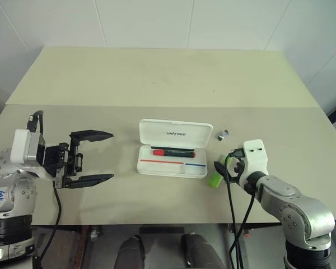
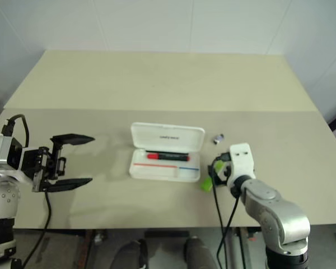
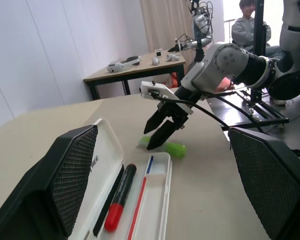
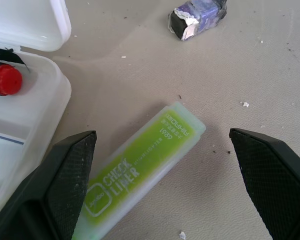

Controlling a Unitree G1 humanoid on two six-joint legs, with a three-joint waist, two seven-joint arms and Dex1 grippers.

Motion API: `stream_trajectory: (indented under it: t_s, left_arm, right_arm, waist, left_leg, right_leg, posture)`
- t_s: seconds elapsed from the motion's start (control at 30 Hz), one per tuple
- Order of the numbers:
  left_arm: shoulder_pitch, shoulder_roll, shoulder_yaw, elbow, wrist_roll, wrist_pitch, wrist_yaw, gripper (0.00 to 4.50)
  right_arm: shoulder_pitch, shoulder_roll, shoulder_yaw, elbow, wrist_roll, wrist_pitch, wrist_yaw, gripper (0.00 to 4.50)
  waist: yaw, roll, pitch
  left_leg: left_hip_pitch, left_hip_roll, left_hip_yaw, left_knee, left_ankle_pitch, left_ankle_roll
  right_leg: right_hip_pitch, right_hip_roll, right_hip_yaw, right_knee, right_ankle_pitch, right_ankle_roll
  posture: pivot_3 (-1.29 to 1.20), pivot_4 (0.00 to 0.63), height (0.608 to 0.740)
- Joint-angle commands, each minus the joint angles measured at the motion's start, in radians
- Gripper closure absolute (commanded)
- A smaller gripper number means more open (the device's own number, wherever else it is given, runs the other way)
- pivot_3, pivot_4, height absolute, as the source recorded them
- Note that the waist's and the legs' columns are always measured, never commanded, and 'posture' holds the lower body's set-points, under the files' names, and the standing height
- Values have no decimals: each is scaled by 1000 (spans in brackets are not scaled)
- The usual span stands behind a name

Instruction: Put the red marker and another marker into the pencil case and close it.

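The white pencil case [image 1: 176, 131] lies open at the table's middle, its lid tipped back. The red marker [image 1: 172, 152] rests inside the tray, red cap toward my left. Another marker, a lime-green highlighter [image 4: 140, 175], lies flat on the table just right of the case. My right gripper [image 1: 221, 168] hovers low over it, open, one finger [image 4: 65, 175] on each side and neither touching. My left gripper [image 1: 112, 156] stands open in the air left of the case, pointing toward it, with nothing between its fingers.
A small grey-black bit [image 1: 223, 135] lies on the table beyond the highlighter, near the lid's right corner. In the left wrist view, a seated person [image 3: 247, 25] and another table [image 3: 135, 65] with devices are in the background.
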Motion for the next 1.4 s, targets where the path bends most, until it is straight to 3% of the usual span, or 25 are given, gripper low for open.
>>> stream_trajectory:
  t_s: [0.03, 0.4, 1.03, 1.4]
  left_arm:
    - [4, 15, 27, -14, -9, -12, 1, 19]
    - [-10, 14, 12, -7, 7, -24, 14, 19]
    - [-30, 21, 5, -7, 25, -19, 23, 19]
    - [-15, 29, 18, -33, 25, -16, 43, 0]
  right_arm:
    - [-6, -2, -11, -26, -22, 64, -18, 0]
    - [-67, 80, -61, -52, -86, 310, -61, 0]
    - [-103, 140, -31, -2, -147, 362, -112, 0]
    - [-80, 141, -45, 43, -129, 362, -142, 3403]
  waist:
    - [2, -2, -1]
    - [3, -4, -2]
    - [4, -11, -7]
    - [11, -20, -15]
  left_leg:
    - [0, 0, 0, -1, 0, 0]
    - [0, 0, -1, -5, 0, -2]
    - [0, 0, -1, -6, 0, -3]
    - [0, -1, -2, -8, -1, -3]
  right_leg:
    - [0, 0, 0, 0, 0, -1]
    - [-1, 0, -2, 0, -2, -4]
    - [-1, 0, -3, -1, -3, -5]
    - [0, -2, -5, -2, -7, -12]
  posture:
    - [0, 150, 740]
    - [0, 150, 740]
    - [0, 150, 740]
    - [0, 150, 740]
